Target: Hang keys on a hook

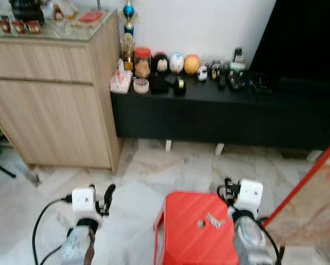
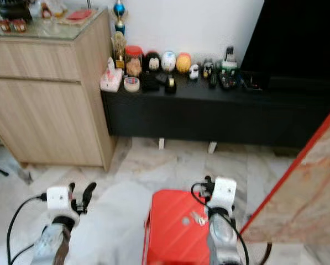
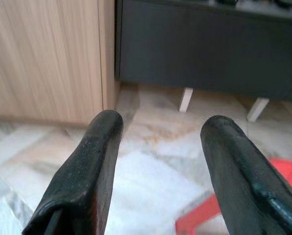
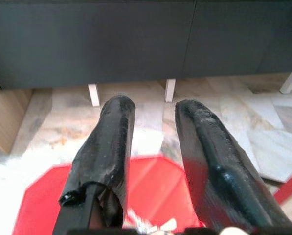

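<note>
Meanwhile, the right hand [image 4: 153,127] hovers open over the red stool [image 1: 187,237] beside the keys [image 1: 213,221]; the left hand [image 3: 160,132] gapes over floor.

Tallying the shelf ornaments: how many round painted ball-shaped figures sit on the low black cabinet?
3, in a row against the white wall: a dark one, a pale blue-white one, an orange-yellow one. Clutter beside them may hide more.

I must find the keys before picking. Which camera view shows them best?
The left eye view: the keys lie whole on the red stool, beside the right arm. The right eye view shows the same, smaller. The right wrist view catches just a sliver near the right claw.
</note>
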You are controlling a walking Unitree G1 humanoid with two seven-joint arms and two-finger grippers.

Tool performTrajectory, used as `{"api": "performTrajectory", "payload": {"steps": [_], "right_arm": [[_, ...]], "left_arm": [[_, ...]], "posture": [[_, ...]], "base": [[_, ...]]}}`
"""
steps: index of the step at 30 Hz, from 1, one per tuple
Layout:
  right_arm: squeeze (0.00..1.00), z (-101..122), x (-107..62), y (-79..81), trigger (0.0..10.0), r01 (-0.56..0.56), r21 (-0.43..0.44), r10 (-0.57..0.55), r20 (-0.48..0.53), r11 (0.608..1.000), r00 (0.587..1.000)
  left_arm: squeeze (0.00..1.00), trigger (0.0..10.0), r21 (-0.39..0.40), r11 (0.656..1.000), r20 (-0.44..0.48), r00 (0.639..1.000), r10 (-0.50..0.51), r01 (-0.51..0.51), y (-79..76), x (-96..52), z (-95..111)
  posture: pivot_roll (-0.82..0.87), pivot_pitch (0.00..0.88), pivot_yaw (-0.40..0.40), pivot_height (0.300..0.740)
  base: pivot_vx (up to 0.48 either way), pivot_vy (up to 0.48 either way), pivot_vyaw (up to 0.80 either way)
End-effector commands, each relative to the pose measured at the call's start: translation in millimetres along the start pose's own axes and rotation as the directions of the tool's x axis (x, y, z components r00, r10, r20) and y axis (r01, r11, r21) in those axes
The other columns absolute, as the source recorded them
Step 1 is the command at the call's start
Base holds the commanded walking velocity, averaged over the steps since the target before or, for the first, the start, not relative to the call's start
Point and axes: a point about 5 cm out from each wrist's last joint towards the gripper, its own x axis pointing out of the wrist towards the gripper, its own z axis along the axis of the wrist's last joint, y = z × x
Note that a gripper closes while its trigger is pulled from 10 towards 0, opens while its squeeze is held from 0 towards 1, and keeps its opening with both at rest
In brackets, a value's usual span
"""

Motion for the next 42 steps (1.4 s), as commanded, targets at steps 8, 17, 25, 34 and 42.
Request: {"api": "performTrajectory", "payload": {"steps": [8, 17, 25, 34, 42], "right_arm": [[0.00, -4, 0.2, 0.2, 10.0, 0.001, 0.006, -0.001, -0.028, 1.000, 1.000], [0.00, -5, 1.1, 5.1, 10.0, -0.025, 0.013, 0.026, -0.046, 1.000, 0.999], [0.00, -5, 1.2, 5.3, 10.0, -0.029, 0.021, 0.030, -0.048, 0.999, 0.998], [0.00, -6, 1.1, 5.7, 10.0, -0.037, -0.005, 0.037, -0.052, 0.999, 0.998], [0.00, -8, 0.8, 5.0, 10.0, -0.017, 0.009, 0.018, -0.067, 1.000, 0.998]], "left_arm": [[0.00, 10.0, 0.006, 1.000, -0.019, 1.000, -0.010, 0.010, -1.9, 0.6, -1], [0.00, 10.0, 0.001, 1.000, -0.024, 0.999, -0.022, 0.022, -7.1, 3.9, 0], [0.00, 10.0, -0.015, 0.999, -0.028, 0.999, -0.042, 0.041, -11.0, 5.9, 0], [0.00, 10.0, -0.019, 0.999, -0.021, 0.999, -0.046, 0.046, -11.5, 7.2, 2], [0.00, 10.0, -0.017, 0.998, -0.022, 0.998, -0.053, 0.052, -12.1, 8.6, 3]], "posture": [[0.08, 0.012, -0.100, 0.621], [0.08, 0.009, -0.098, 0.621], [0.08, 0.011, -0.100, 0.621], [0.08, 0.010, -0.100, 0.621], [0.08, 0.011, -0.096, 0.621]], "base": [[0.000, 0.000, 0.00], [0.000, 0.000, 0.00], [0.000, 0.000, 0.00], [0.330, 0.000, 0.00], [0.369, 0.000, 0.05]]}}
